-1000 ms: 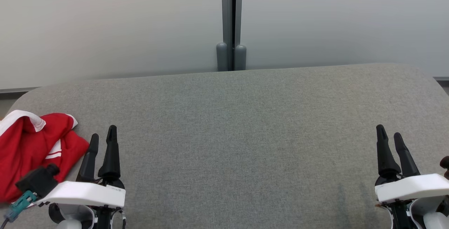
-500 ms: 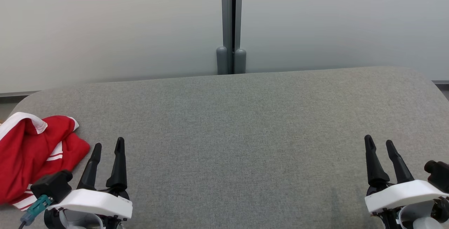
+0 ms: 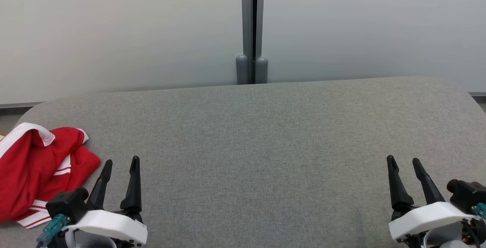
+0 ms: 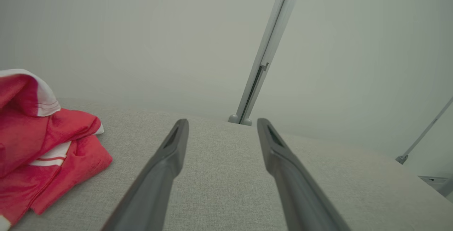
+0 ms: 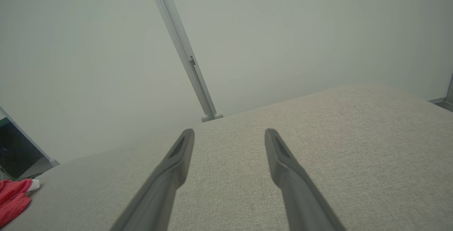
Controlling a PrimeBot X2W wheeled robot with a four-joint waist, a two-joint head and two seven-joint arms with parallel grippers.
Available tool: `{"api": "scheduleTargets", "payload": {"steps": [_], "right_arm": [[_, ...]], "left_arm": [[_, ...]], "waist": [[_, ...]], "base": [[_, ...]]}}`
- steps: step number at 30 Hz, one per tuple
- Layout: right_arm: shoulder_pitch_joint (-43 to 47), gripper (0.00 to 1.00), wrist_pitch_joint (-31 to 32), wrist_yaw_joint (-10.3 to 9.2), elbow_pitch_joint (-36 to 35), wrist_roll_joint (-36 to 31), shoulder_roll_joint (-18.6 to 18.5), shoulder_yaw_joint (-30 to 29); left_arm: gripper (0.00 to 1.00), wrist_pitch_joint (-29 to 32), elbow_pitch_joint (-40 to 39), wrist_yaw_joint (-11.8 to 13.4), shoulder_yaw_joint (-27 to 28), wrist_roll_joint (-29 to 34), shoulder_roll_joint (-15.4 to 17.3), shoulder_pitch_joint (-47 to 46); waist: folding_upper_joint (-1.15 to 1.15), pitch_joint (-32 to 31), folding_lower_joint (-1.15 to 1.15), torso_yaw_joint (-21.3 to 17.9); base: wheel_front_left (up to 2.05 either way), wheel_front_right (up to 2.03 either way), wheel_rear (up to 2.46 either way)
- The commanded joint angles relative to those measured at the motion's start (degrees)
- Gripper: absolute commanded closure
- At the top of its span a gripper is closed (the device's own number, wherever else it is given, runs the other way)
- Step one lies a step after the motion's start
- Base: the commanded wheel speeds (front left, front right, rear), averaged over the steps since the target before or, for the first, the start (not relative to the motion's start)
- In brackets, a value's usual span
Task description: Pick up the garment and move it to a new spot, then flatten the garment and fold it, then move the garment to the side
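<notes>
A: Where's the garment (image 3: 34,164)?
B: Crumpled at the near-left edge of the bench (image 3: 246,145), just beside the left jaws. Both jaws open, empty.
A: Handling?
B: Likely light and limp, will sag; pinch the raised white-trimmed fold.

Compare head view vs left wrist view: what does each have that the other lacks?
Head, not left wrist: the right gripper, open, far from the red garment. Left wrist, not head: a second slanted pole at far right. Both: the garment crumpled at the left of the grey cushion, the open left gripper beside it, the centre post.
</notes>
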Motion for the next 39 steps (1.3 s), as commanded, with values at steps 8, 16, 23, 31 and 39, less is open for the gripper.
{"api": "scheduleTargets", "payload": {"steps": [8, 16, 23, 31, 39], "right_arm": [[0.12, 0.0, -1.06, 0.0, 0.46, -4.1, -0.03, 0.55], [0.0, 0.0, -1.74, 0.0, 0.92, -7.34, 0.15, 0.69], [0.12, 0.0, -2.07, 0.0, 1.4, -9.77, 0.17, 0.76], [0.39, 0.0, -2.49, 0.0, 1.83, -12.1, 0.04, 0.85], [0.3, 0.0, -3.19, 0.0, 2.33, -14.01, -0.21, 0.74]], "left_arm": [[0.0, -1.33, 1.51, 0.14, 0.38, 4.53, 0.01, 0.16], [0.0, -2.32, 3.31, 0.22, 0.44, 8.27, -0.16, -0.5], [0.0, -3.05, 4.9, 0.5, 0.75, 11.01, -0.37, -0.61], [0.0, -3.95, 6.97, 0.57, 1.05, 13.26, -0.63, -1.01], [0.0, -4.76, 7.83, 0.5, 1.24, 15.7, -0.79, -1.08]], "waist": [[0.0, -0.26, 0.0, 0.08], [0.0, -0.4, 0.0, 0.22], [0.0, -0.71, 0.0, 0.17], [0.0, -1.13, 0.0, 0.22], [0.0, -1.48, 0.0, 0.14]], "base": [[0.0, 0.0, 0.0], [0.0, 0.0, 0.0], [0.0, 0.0, 0.0], [0.0, 0.0, 0.0], [0.0, 0.0, 0.0]]}}
